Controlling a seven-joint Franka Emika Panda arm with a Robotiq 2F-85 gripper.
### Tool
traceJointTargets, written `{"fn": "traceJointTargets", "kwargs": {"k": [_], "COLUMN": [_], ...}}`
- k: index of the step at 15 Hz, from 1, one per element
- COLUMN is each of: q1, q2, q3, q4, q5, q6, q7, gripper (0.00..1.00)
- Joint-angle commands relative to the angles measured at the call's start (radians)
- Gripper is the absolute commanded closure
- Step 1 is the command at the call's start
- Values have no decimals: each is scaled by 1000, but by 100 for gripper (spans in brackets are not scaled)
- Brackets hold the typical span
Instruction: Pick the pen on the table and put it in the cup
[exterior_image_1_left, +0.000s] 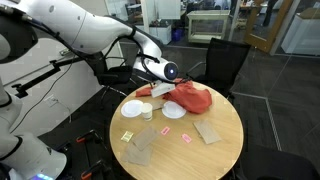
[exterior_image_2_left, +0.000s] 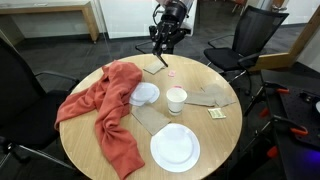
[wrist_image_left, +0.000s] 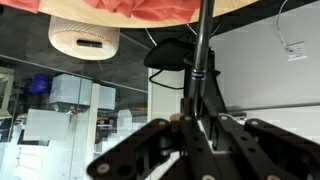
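While it hangs above the table (exterior_image_2_left: 228, 128), the end effector (exterior_image_2_left: 163, 45) clamps the pen (wrist_image_left: 203, 45).

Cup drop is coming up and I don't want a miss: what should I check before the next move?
1. Grip on the pen: ok; in the wrist view it stands clamped between the fingers of the gripper.
2. The cup upright, mouth open: ok.
3. The gripper above the cup: not ok; in an exterior view it hangs over the far edge of the table, short of the cup.
4. The red cloth off the cup: ok; they lie apart.
5. The cup empty: cannot tell.
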Motion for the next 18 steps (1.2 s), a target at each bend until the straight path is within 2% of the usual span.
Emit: {"fn": "traceJointTargets", "kwargs": {"k": [1, 4, 5, 6, 10, 11, 13, 18], "q1": [26, 34, 63, 68, 81, 82, 88, 75], "q2": [-17, 7, 6, 9, 13, 13, 18, 20], "q3": [-55, -79, -106, -114, -129, -129, -134, -129], "q4": [-28, -15, -7, -7, -7, -7, -6, -47], "q5": [80, 148, 108, 115, 112, 112, 112, 177], "q6": [-104, -186, -153, -159, -157, -157, -163, -239], "q7": [-98, -128, -96, -98, -97, -97, -120, -285], "gripper": [96, 96, 96, 86, 86, 96, 96, 96]}}
